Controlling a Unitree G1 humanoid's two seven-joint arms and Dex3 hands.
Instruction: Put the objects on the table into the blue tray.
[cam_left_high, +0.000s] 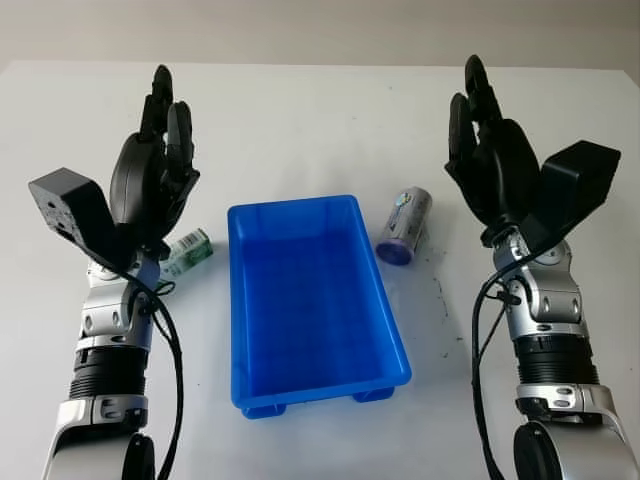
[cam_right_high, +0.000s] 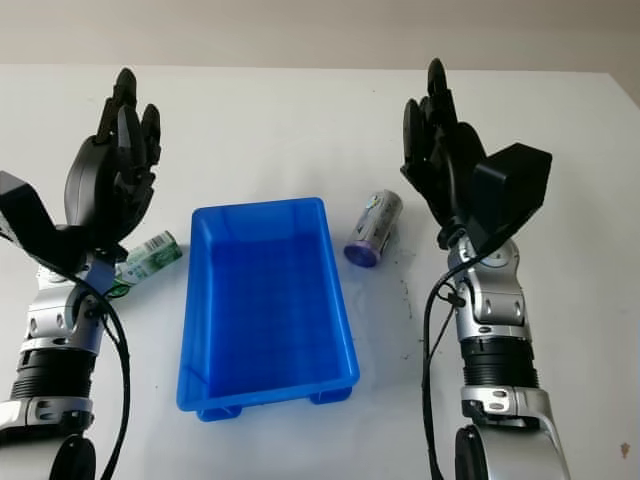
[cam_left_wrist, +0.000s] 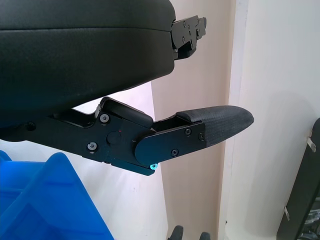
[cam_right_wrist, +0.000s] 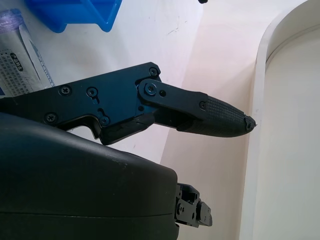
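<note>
Blue tray (cam_left_high: 318, 300): sits in the middle of the white worktop (cam_left_high: 300, 110), nearest the robot, long side running away from it; nothing lies inside it yet.
Green packet (cam_left_high: 186, 251): lies on the worktop just beside the tray's left wall, partly hidden behind the left robot hand.
Green packet, handling: probably light and thin-walled, likely to crumple if squeezed hard; best taken across its narrow sides near the middle, with gentle pressure.
Purple-capped cylinder (cam_left_high: 404, 225): lies on its side close to the tray's far right corner, capped end towards the robot.
Purple-capped cylinder, handling: looks like a rigid, smooth-wrapped tube, so it may roll or slip; I would take it across its round body at mid-length, fingers on opposite sides, and avoid nudging it first.
Left robot hand (cam_left_high: 155, 165): raised above the worktop to the left of the tray, released, holding nothing.
Right robot hand (cam_left_high: 490, 150): raised to the right of the cylinder, apart from it, released, holding nothing.
Progress: judged as not yet begun; both objects remain outside the tray.
</note>
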